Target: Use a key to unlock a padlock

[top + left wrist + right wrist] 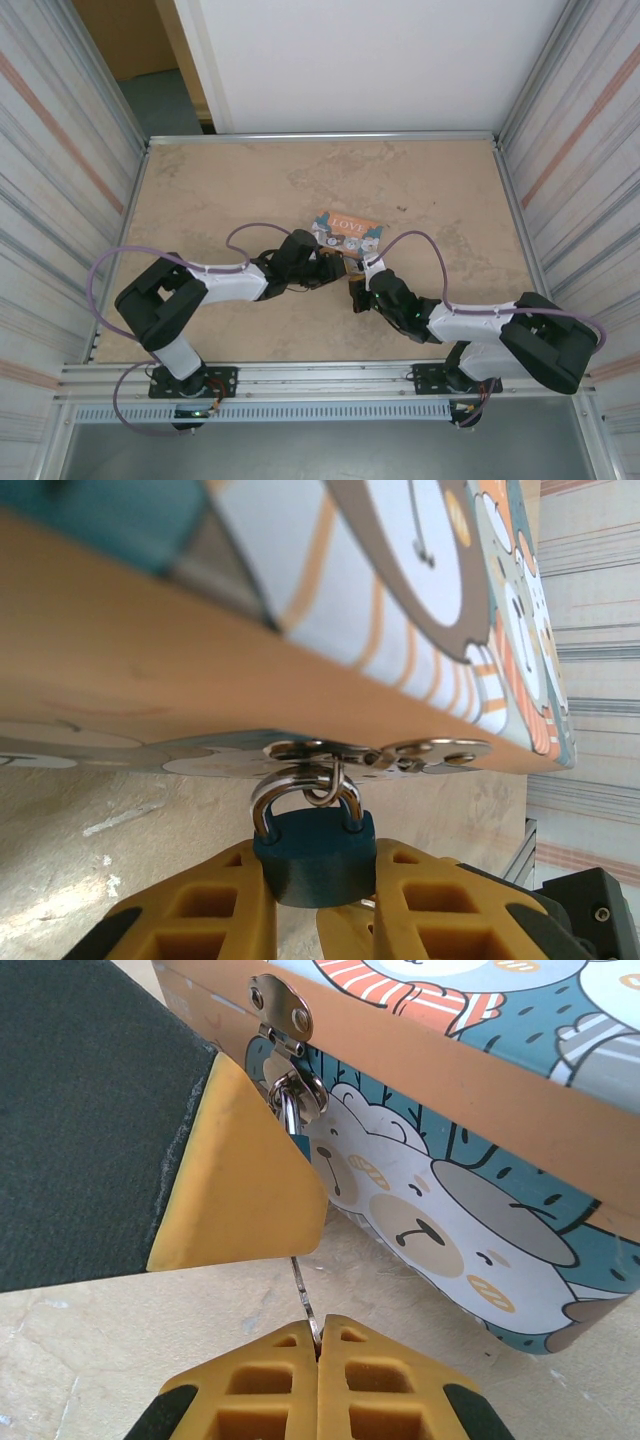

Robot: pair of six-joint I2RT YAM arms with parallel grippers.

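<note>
Right end effector (318,1348): yellow fingers pressed together at the bottom of the right wrist view, pinching the key (304,1295), a thin metal strip seen edge-on.
Key direction: rises from the pinch toward the hasp (283,1020) of the picture box (470,1150). Its tip is hidden behind a finger of the left end effector (316,888), so whether it sits in the keyhole cannot be told.
Left end effector state: yellow fingers (200,910) closed on either side of the padlock (315,852), clamping its dark blue body.
Padlock location: hanging at the box's front, its pale shackle (261,808) threaded through a small ring under the hasp plate.
Left wrist view: gives the padlock body and shackle in full.
Right wrist view: gives a sliver of blue beneath the hasp, plus the key and the bear artwork on the box's side.
Top external view: gives both arms meeting at the near edge of the box, which rests on the table (230,180) with "LOVE" on its lid. The padlock is too small to make out there.
</note>
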